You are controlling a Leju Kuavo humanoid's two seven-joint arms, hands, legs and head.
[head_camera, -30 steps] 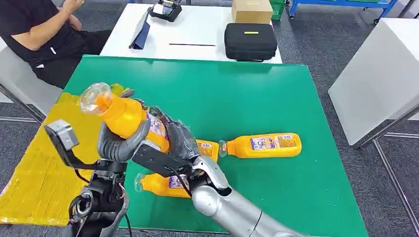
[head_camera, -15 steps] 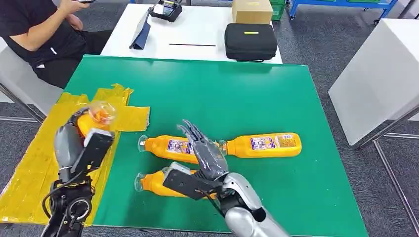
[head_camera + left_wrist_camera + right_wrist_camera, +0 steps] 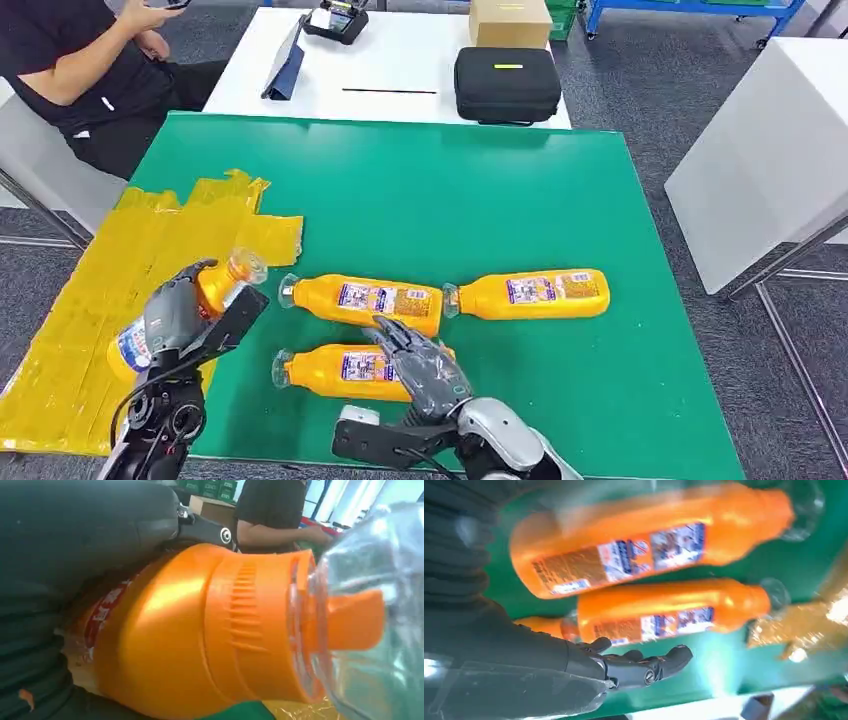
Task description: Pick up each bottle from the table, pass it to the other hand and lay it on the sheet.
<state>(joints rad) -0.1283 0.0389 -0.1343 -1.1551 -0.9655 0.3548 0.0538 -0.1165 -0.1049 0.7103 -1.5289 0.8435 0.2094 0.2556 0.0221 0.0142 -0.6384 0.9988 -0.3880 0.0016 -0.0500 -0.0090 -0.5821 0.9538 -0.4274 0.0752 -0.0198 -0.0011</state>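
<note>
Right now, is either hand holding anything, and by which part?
The left hand grips an orange bottle around its body, over the yellow sheet. The right hand holds nothing.

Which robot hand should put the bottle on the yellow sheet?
The left hand. It already grips an orange bottle right above the yellow sheet. The right hand holds nothing, its fingers spread over the bottles lying on the green table.
</note>
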